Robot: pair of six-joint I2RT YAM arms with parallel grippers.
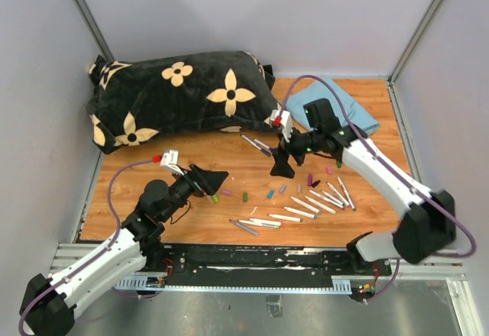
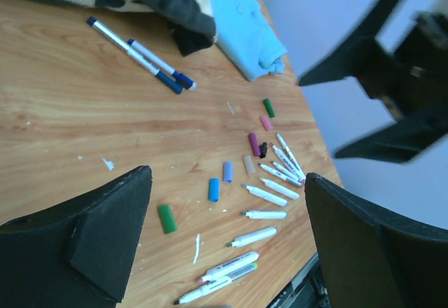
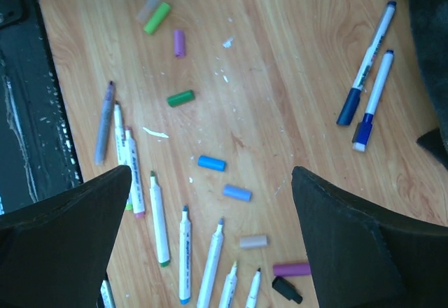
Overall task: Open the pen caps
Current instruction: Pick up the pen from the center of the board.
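Observation:
Several loose pen caps lie on the wooden table (image 1: 153, 214): a green one (image 1: 245, 196), a blue one (image 1: 270, 194) and others. The left wrist view shows green (image 2: 166, 218), blue (image 2: 213, 190) and lavender (image 2: 227, 171) caps. The right wrist view shows green (image 3: 180, 98), blue (image 3: 211, 163), beige (image 3: 253, 241) and purple (image 3: 291, 269) caps. Uncapped white pens (image 1: 306, 205) (image 2: 264, 194) (image 3: 185, 262) lie beside them. Two blue-capped pens (image 1: 256, 143) (image 2: 140, 56) (image 3: 367, 84) rest near the pillow. My left gripper (image 1: 214, 177) (image 2: 227, 178) hovers open and empty. My right gripper (image 1: 283, 164) (image 3: 211, 175) hovers open and empty above the caps.
A black pillow with beige flowers (image 1: 179, 95) fills the back left. A folded blue cloth (image 1: 336, 103) (image 2: 245, 28) lies at the back right. Grey walls close in three sides. A white scrap (image 2: 197, 247) lies near the front edge.

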